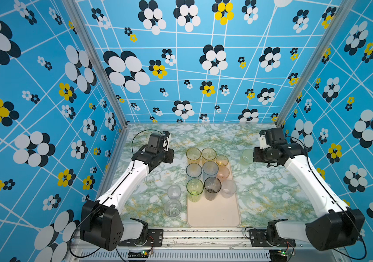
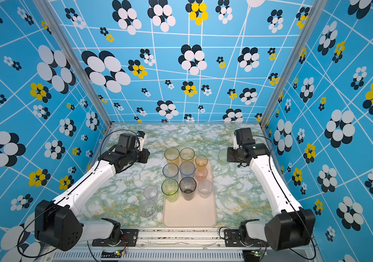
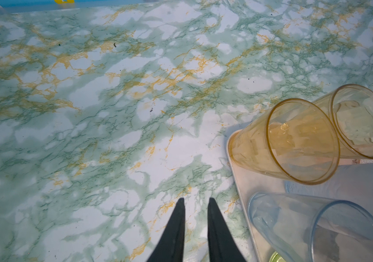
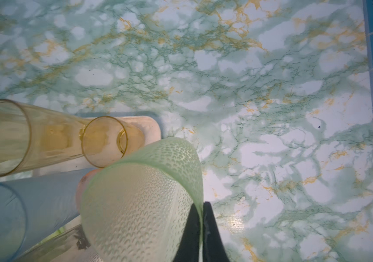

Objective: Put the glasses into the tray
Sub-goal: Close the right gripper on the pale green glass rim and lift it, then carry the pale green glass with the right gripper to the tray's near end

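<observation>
- Right wrist view: the right end effector [image 4: 201, 205] is pinching the wall of the frosted green tumbler [image 4: 140, 204], one finger inside the mouth and one outside; I judge a rim pinch suits a tumbler too wide to span.
- Whether that tumbler is off the counter [image 4: 271, 90] I cannot tell; in both top views it sits outside the tray [image 1: 214, 213], near its far right corner, so the carry is short.
- Nine glasses [image 1: 210, 169] stand upright on the tray's far part in three tight rows; packing them close probably saves the bare near part for those yet to come.
- The left end effector [image 3: 196, 200] hangs over bare counter beside the tray's far left corner, its fingers slightly spread with nothing between them; likely parked clear of the other arm's path.
- Two clear tumblers [image 1: 173, 191] stand on the counter just beside the tray's left edge; they look like the left arm's work.
</observation>
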### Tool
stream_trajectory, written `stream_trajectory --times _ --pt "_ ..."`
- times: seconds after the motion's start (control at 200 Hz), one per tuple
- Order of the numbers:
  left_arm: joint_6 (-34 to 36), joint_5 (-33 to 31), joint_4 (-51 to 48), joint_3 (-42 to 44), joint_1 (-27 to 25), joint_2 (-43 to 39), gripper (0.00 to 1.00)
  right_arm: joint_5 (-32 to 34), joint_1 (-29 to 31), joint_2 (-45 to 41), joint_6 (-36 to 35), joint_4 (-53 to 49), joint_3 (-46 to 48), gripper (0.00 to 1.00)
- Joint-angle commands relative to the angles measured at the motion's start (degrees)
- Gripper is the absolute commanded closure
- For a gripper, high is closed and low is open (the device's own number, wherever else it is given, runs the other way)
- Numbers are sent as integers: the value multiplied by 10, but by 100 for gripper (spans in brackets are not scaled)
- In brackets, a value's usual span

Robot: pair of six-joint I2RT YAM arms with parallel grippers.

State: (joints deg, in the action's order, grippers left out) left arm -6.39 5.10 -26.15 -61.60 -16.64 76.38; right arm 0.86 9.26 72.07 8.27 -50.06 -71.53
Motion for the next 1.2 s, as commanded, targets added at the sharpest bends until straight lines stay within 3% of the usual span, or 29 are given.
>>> stream_trajectory --times 0.0,0.165,0.355,0.555,0.735,0.87,1.2 --pt "9 -1 -10 -18 7 -14 79 -62 17 -70 -19 -34 16 98" --pt "8 9 -14 -34 6 -18 79 -64 79 -140 -23 -99 -11 98" --pt "9 12 -25 -52 7 -27 78 8 206 -149 -3 -220 -72 98" --pt "11 13 -31 -59 9 -40 78 44 339 -147 80 -279 -68 98" --pt "12 18 -36 -67 9 -41 78 74 441 -129 169 -273 1 99" --pt "11 18 -32 -65 9 -45 77 72 477 -124 235 -217 77 99" --pt "7 21 -32 -63 9 -46 77 104 479 -135 323 -122 204 99"
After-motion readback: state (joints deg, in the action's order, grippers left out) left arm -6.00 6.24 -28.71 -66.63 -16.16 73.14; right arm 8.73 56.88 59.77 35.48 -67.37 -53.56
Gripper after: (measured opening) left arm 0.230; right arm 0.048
